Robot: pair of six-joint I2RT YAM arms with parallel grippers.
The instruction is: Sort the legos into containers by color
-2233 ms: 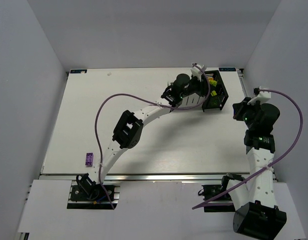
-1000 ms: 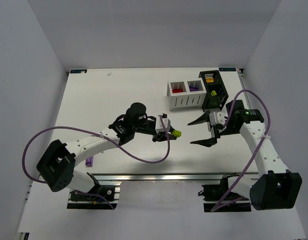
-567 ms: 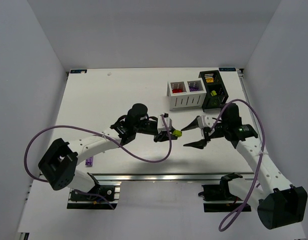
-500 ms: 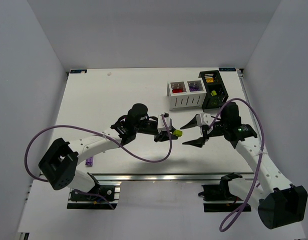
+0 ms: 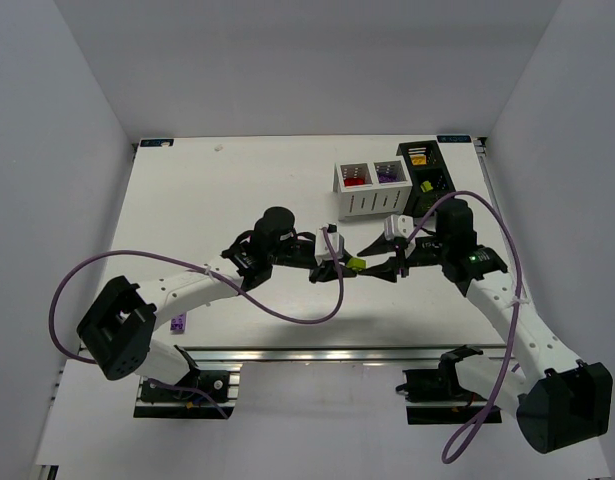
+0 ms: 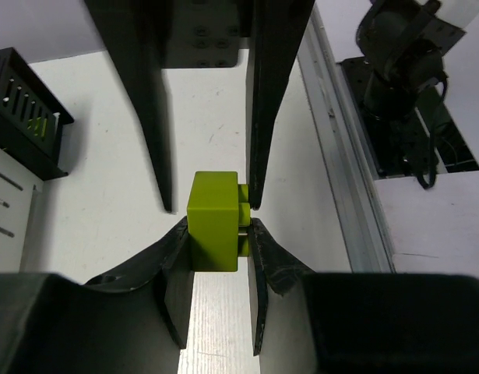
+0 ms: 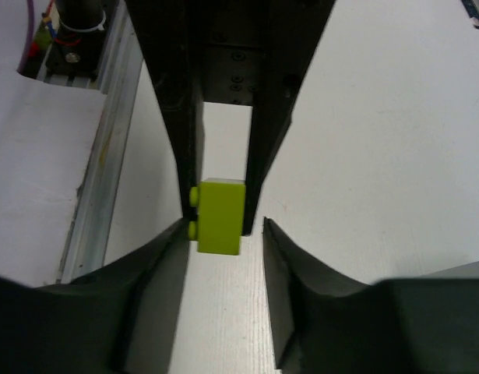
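lego: lime green lego (image 6: 214, 222) is clamped between the left gripper (image 5: 343, 264) pads. It looks to be held off the table (image 5: 217, 200), though height is hard to read.
long axis: runs along the line joining the two grippers. Studs face sideways, toward one finger on each side.
key relation: right gripper (image 5: 369, 264) meets the left one head-on and straddles the free end of the lego. The lego sits between its fingertips, not in front of them.
right jaws: apart. In the right wrist view the studded face is touching or almost touching one finger (image 7: 165, 257). There is a clear gap on the smooth side.
left jaws: closed on the other end of the lego, both fingers (image 7: 188, 117) flat on its sides.
offset: the lego is off-centre in the right gripper, pushed toward the stud-side finger.
nearer arm: both are at the lego. Left holds it and right is placed to take it.
step (judgement): mid-air handover. Right needs to close before left lets go.
risk (judgement): with the uneven gap, closing may twist the lego in the left pads.
target (judgement): black bin (image 5: 450, 180) is behind the right gripper, on its arm's side, with lime pieces visible inside.
other: white box (image 5: 370, 203) is just beside that bin. A purple lego (image 5: 176, 320) lies on the table well behind the left gripper.
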